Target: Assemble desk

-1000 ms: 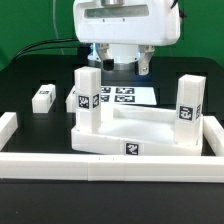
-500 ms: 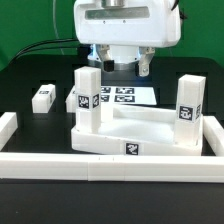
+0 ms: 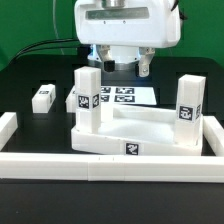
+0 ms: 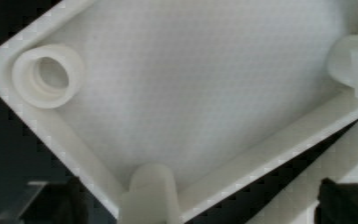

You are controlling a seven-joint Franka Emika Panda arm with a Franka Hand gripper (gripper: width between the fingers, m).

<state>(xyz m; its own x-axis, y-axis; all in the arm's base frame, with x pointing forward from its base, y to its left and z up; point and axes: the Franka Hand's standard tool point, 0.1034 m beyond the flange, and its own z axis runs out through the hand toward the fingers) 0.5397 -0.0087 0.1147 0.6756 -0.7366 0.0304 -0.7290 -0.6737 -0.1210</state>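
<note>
The tool [image 3: 122, 68] hangs with its jaws wide apart and nothing between them. Below it, on the black counter [image 3: 30, 130], lies the white plastic rectangular tray-like tabletop [image 3: 140, 128]. The wrist view shows its inner face and a round corner socket [image 4: 51, 75]. One short square white tagged leg [image 3: 87, 98] stands upright on the tabletop, toward the exterior view's left of the tool. A second upright leg [image 3: 188, 102] stands toward the right. A third leg [image 3: 42, 97] lies loose, well apart from the tool.

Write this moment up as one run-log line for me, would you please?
gripper: open, empty, over tabletop | upright legs: at tabletop corners | third leg: lying loose, exterior view's left | socket: empty
</note>
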